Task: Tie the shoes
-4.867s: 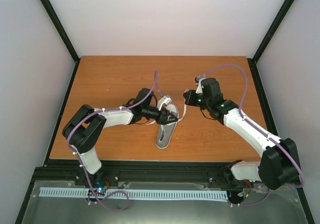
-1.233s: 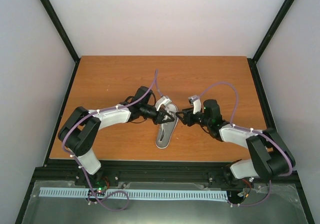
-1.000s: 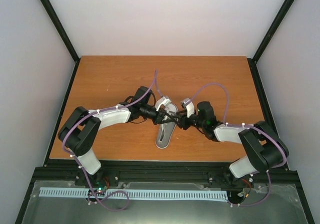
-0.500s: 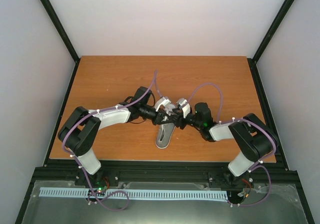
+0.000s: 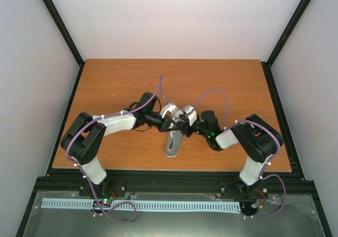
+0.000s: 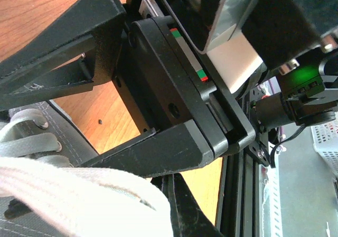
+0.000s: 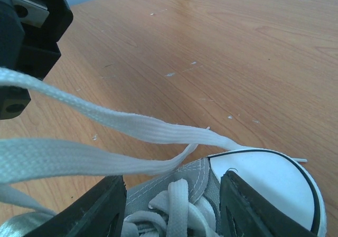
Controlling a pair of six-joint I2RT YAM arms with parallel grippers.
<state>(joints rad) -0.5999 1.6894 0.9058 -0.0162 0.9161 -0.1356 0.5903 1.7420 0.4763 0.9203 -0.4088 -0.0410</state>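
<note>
The grey sneaker point(image 5: 170, 144) lies at the table's middle front, its white toe cap point(image 7: 264, 179) pointing toward the far edge. My left gripper point(image 5: 173, 125) is over the laced part, shut on a white lace point(image 6: 79, 195) that stretches taut past its fingers. My right gripper point(image 5: 184, 127) meets it from the right, nearly touching. In the right wrist view my right gripper point(image 7: 171, 195) is open, its fingers point(image 7: 105, 205) on either side of the shoe's laced tongue. Two lace strands point(image 7: 132, 123) run from the left toward the toe cap. The right gripper's body point(image 6: 174, 89) fills the left wrist view.
The wooden table point(image 5: 116, 84) is framed by black rails and white walls. Purple cables point(image 5: 211, 93) arch over both arms near the shoe. A white perforated strip point(image 5: 137, 205) lies below the near edge.
My right arm has swung in from the right and lowered its open gripper onto the shoe beside the left gripper. The left gripper has closed at the shoe.
</note>
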